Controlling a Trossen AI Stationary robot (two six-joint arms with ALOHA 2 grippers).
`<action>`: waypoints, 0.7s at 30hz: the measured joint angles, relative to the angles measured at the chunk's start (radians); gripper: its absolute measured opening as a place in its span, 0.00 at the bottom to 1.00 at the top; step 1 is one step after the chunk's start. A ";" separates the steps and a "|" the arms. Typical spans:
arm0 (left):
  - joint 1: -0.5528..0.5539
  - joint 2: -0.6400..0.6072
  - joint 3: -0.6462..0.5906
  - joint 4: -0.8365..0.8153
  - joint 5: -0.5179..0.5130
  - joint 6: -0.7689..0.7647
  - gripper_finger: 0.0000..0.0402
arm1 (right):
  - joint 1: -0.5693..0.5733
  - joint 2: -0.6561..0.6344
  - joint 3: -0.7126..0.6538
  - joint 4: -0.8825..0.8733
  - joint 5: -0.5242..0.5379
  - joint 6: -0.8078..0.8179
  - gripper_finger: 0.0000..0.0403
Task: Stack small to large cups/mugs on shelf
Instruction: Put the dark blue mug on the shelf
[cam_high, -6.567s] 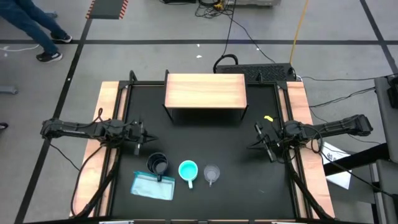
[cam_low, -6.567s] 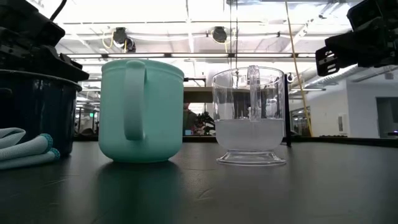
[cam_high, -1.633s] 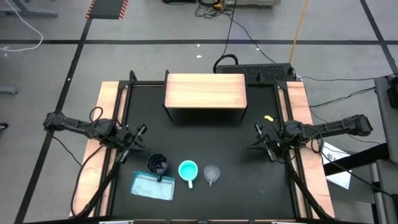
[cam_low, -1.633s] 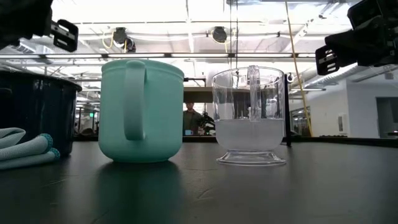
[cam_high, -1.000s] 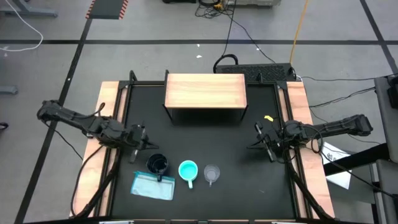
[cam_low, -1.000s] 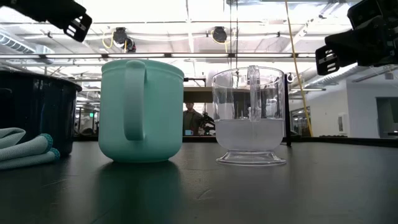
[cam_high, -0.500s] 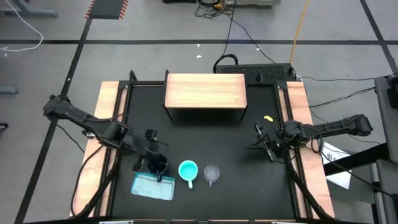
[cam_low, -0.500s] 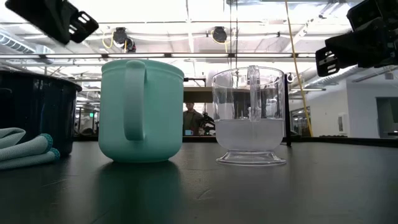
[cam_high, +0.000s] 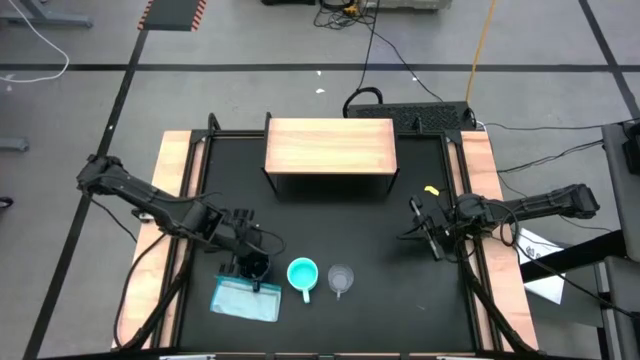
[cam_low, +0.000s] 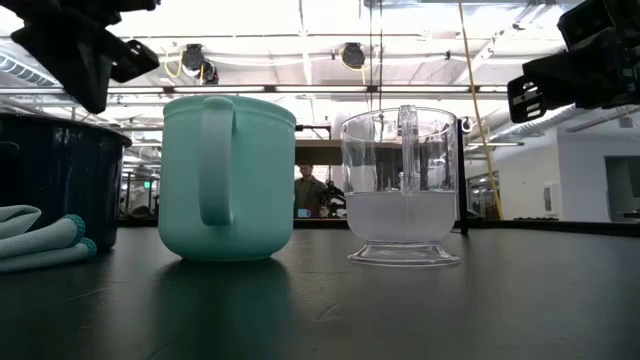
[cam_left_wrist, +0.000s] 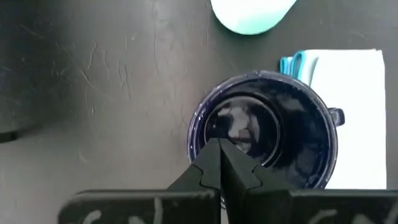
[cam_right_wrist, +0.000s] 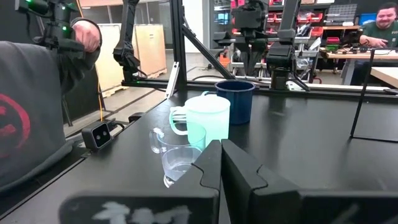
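The dark navy mug (cam_high: 254, 266), the turquoise mug (cam_high: 302, 273) and the clear cup (cam_high: 341, 279) stand upright in a row on the black table near its front edge. The wooden-topped shelf (cam_high: 330, 145) stands at the far middle. My left gripper (cam_high: 247, 248) is shut and points down over the navy mug's opening (cam_left_wrist: 261, 134), just above its rim (cam_low: 50, 125); it touches nothing that I can see. My right gripper (cam_high: 414, 223) is shut and empty at the table's right, level with the table and facing the cups (cam_right_wrist: 177, 155).
A folded light-blue cloth (cam_high: 245, 297) lies next to the navy mug on its near side. A small yellow object (cam_high: 431, 190) lies at the right. Light wooden strips (cam_high: 170, 200) flank the black top. People show beyond the table (cam_right_wrist: 31, 112).
My left gripper has swung from the table's left side toward the right and near edge, coming over the navy mug and tipping its fingers down. The mugs and the cup have not moved.
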 joint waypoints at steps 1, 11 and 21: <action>0.000 0.001 0.000 -0.003 0.000 -0.001 0.00 | 0.000 0.000 0.000 0.000 0.000 0.000 0.00; 0.000 0.001 0.000 -0.011 0.001 -0.012 0.00 | 0.000 0.000 0.000 0.000 0.000 0.000 0.00; 0.000 0.001 0.000 -0.028 0.056 -0.074 0.06 | 0.000 0.000 0.000 -0.001 0.000 0.000 0.00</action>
